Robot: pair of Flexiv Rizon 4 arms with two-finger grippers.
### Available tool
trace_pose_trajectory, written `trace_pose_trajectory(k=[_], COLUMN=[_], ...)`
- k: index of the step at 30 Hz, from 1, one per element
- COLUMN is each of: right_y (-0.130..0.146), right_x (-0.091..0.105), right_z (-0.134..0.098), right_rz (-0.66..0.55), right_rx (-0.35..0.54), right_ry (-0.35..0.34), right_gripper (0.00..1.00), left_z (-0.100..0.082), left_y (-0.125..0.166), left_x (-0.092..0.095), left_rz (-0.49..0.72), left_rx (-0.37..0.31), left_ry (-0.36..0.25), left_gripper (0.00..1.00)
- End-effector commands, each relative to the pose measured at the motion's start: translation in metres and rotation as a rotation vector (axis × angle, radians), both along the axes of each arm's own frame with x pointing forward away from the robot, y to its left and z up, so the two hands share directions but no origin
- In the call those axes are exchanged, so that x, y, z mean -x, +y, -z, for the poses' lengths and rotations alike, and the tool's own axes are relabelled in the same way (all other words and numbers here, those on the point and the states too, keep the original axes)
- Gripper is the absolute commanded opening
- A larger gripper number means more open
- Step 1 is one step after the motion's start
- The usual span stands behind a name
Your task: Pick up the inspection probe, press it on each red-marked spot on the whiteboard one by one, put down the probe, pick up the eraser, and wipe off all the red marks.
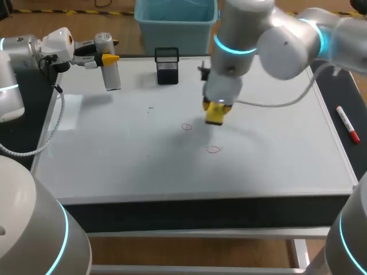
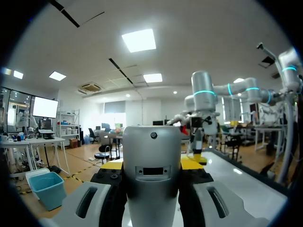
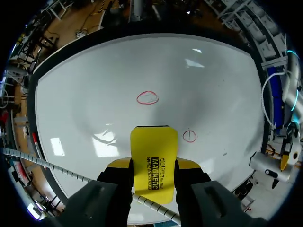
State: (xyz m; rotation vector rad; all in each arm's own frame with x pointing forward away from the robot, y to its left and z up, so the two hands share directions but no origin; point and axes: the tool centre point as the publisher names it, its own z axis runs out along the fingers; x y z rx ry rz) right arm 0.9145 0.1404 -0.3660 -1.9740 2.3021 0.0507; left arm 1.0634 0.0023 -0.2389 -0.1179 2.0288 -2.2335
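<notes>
Step in hand is the wipe. Right gripper [image 3: 154,165] is clamped on the yellow eraser [image 3: 154,149], with a finger against each long side and its jaws only as wide as the block. It sits over the middle of the whiteboard [image 1: 275,149]. A shadow on the board beside the eraser suggests it's hovering rather than in contact, but that can't be confirmed from the wrist view. Both marks are unwiped: the small red circle [image 3: 189,136] is just beside the eraser's leading edge, and the larger red oval [image 3: 147,97] is further ahead of it. The probe [image 1: 112,73] is not put down. Left gripper [image 1: 106,57] has it pinched between both fingers at the far-left corner of the board, well apart from the marks. Its lower end doesn't touch the surface. Next move, as a judgement: bring the eraser down flat until its pad bears on the board, then sweep across the small circle first and carry on to the oval. It needs even pressure, and the eraser mustn't tilt or the edges will leave ink. Black mesh pen holder [image 1: 167,65] and red marker [image 1: 348,124] are both outside the sweep path.
</notes>
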Motion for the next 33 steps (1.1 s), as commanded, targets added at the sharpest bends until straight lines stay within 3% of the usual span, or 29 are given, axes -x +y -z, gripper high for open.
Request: trace_pose_trajectory(k=[1, 7, 14, 33], right_y=[0.041, 0.074, 0.092, 0.088], right_x=[0.003, 0.013, 0.017, 0.010], right_z=[0.013, 0.017, 0.027, 0.050], right_rz=[-0.041, -0.129, -0.182, -0.194], right_rx=[0.042, 0.031, 0.036, 0.058], right_ry=[-0.007, -0.003, 0.016, 0.048], right_gripper=[0.00, 0.00, 0.00, 0.00], left_z=[0.000, 0.000, 0.000, 0.000], left_y=[0.001, 0.001, 0.001, 0.001], left_x=[-0.001, -0.001, -0.001, -0.001], left_rz=[0.005, 0.005, 0.005, 0.005], left_rx=[0.002, 0.002, 0.002, 0.002], left_ry=[0.000, 0.000, 0.000, 0.000], left_gripper=[0.00, 0.00, 0.00, 0.00])
